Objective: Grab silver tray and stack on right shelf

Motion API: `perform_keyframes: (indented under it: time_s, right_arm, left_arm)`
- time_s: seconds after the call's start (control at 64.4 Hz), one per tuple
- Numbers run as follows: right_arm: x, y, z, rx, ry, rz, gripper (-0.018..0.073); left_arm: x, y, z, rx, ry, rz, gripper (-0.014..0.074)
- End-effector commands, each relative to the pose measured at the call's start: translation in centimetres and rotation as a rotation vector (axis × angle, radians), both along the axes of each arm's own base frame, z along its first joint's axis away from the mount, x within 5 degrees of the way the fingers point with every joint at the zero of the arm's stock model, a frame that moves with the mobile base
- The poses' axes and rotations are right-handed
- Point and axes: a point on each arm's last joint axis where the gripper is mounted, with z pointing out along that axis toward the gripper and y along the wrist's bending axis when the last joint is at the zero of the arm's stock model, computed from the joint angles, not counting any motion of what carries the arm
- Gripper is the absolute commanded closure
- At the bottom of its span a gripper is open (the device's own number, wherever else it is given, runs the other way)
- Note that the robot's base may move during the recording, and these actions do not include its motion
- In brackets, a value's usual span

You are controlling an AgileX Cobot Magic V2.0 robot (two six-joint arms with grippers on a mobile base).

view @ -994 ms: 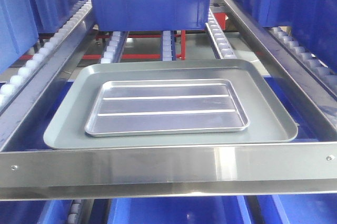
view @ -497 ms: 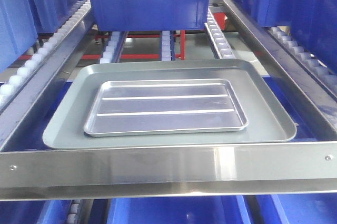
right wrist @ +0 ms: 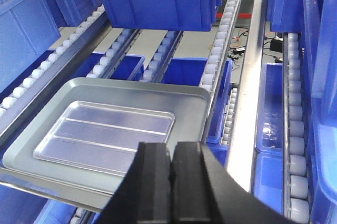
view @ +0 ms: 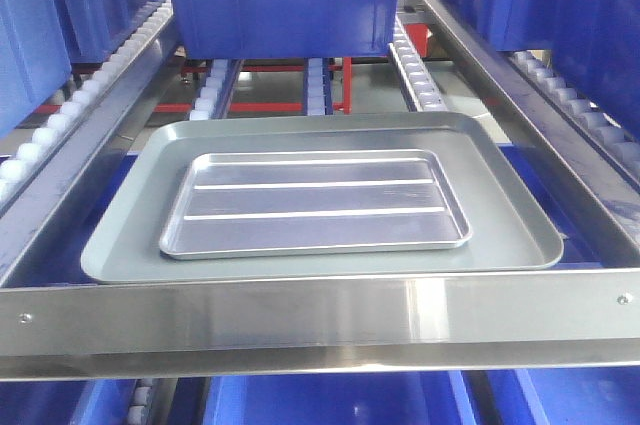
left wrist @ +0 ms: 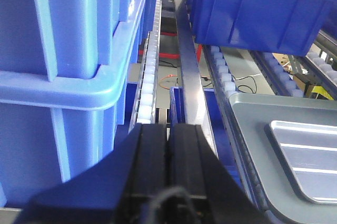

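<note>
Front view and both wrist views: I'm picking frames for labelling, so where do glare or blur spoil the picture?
Front view: a bright glare band on the front bar, and the silver tray shows shiny ridges but clear edges. Left wrist view: the close blue bins and the shut fingers are soft. Right wrist view: mostly sharp, the fingers slightly soft.

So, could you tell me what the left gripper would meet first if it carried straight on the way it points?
The left gripper, jaws together, points along the steel rail beside the white rollers. It would probably meet that rail first, well left of the silver tray, though depth is unclear.
</note>
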Motion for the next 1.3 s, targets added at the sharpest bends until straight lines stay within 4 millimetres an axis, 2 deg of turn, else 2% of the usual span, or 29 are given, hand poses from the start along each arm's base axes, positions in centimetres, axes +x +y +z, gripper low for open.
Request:
perform_keyframes:
  time_s: [0.0, 0.155, 0.342, 0.528, 0.808, 1.289]
  right_arm:
    - [0.0, 0.1, 1.9, 0.019, -0.134, 0.014, 0.0511]
    - [0.1, 0.1, 1.6, -0.034, -0.147, 0.006, 0.0511]
    - [0.9, 0.1, -0.5, -0.054, -0.144, -0.071, 0.0511]
    - [1.4, -0.8, -4.2, -0.051, -0.247, -0.225, 0.0511]
    - [-0.2, -1.4, -10.2, -0.053, -0.350, -0.303, 0.0511]
    - [-0.2, -1.4, -10.5, -0.060, -0.313, -0.301, 0.0511]
  left_arm:
    - [-0.1, 0.1, 0.3, -0.017, -0.084, 0.013, 0.0688]
    - [-0.1, 0.1, 0.3, -0.017, -0.084, 0.013, 0.0688]
    - [-0.1, 0.1, 0.3, -0.017, -0.084, 0.013, 0.0688]
    - [-0.1, 0.1, 0.3, -0.017, -0.084, 0.013, 0.0688]
    - [-0.1, 0.1, 0.3, -0.017, -0.084, 0.013, 0.0688]
    - [-0.1, 0.1, 0.3, -0.017, -0.084, 0.013, 0.0688]
